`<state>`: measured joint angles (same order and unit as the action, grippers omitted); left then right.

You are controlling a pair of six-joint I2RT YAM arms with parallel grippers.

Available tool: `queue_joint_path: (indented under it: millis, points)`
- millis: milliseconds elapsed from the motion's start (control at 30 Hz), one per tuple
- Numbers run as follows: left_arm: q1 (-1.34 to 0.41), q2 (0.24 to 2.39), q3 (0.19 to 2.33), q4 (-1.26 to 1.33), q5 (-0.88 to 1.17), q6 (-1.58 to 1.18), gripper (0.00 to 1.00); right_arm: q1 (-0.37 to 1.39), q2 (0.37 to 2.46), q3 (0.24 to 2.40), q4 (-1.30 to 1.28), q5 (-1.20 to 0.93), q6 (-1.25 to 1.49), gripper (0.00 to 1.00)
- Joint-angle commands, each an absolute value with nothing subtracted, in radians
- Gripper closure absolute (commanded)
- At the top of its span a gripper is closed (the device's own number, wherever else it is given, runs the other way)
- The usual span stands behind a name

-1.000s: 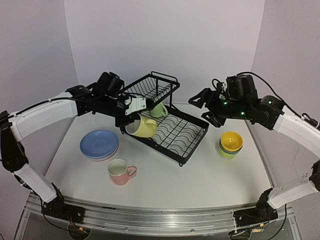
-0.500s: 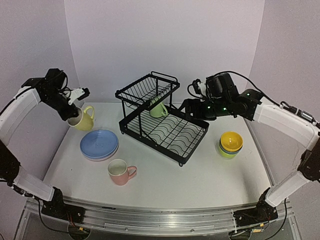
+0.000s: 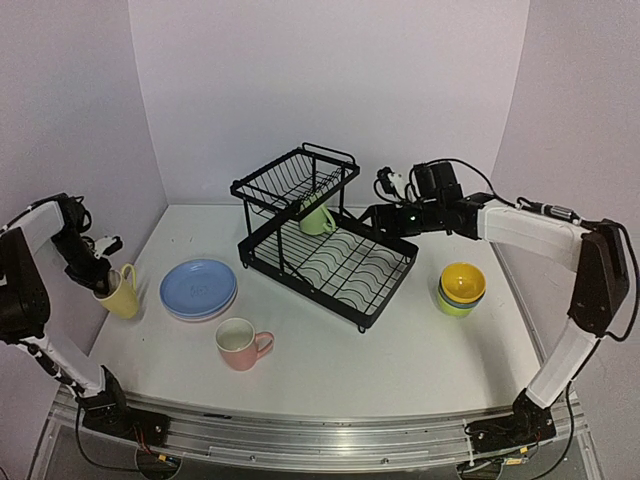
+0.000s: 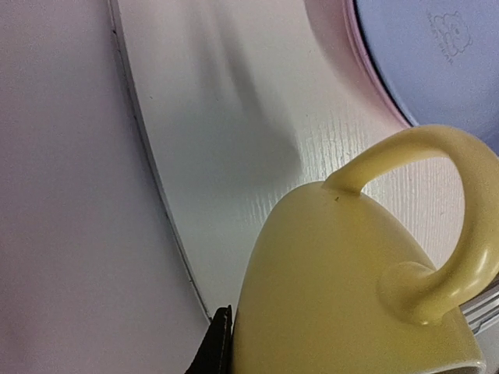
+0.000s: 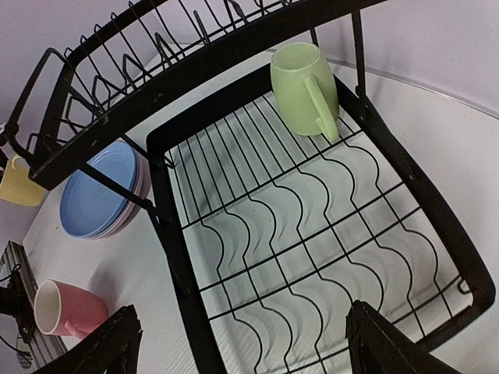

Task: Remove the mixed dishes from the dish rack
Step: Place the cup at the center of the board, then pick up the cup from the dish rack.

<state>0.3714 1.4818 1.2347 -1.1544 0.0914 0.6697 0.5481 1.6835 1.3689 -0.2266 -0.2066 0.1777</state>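
While your left gripper [image 3: 105, 276] stays out of the stack's way, it clamps the rim of the yellow mug [image 3: 122, 295] far left of the dish rack [image 3: 330, 250], beyond the blue plate [image 3: 198, 285]; that looks like a set-down spot. Your right gripper [image 3: 376, 214] hovers at the rack's right rear, jaws spread and empty, facing the green mug [image 3: 318, 218], the last dish in the rack.

From the left wrist, you see smooth glazed yellow wall and a looped handle, one dark finger [image 4: 221, 347] pressed against it, over the grained white table [image 4: 234, 117].

From the right wrist, your fingers [image 5: 115, 347] stand wide apart; the green mug stands on the rack's thin wavy black wires, under the upper basket.
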Motion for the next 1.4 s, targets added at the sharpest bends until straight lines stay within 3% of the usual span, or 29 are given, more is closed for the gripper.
queue_joint_path:
  millis: [0, 567, 733, 833, 1367]
  points:
    - [0.369, 1.531, 1.169, -1.019, 0.085, 0.599, 1.0, 0.557, 1.768, 1.353, 0.028, -0.286, 0.095, 0.12]
    - [0.362, 1.562, 1.002, -0.837, 0.096, 0.564, 1.0, 0.548, 2.04, 1.492, 0.15, -0.254, 0.045, 0.13]
    - [0.363, 1.538, 1.03, -0.864, 0.131, 0.564, 0.72, 0.543, 2.129, 1.562, 0.16, -0.235, 0.022, 0.13]
    - [0.363, 1.522, 1.082, -0.887, 0.149, 0.556, 0.62, 0.533, 2.193, 1.616, 0.172, -0.228, 0.008, 0.14]
    - [0.362, 1.462, 1.254, -0.986, 0.222, 0.559, 0.37, 0.493, 2.472, 1.837, 0.395, -0.152, -0.082, 0.27]
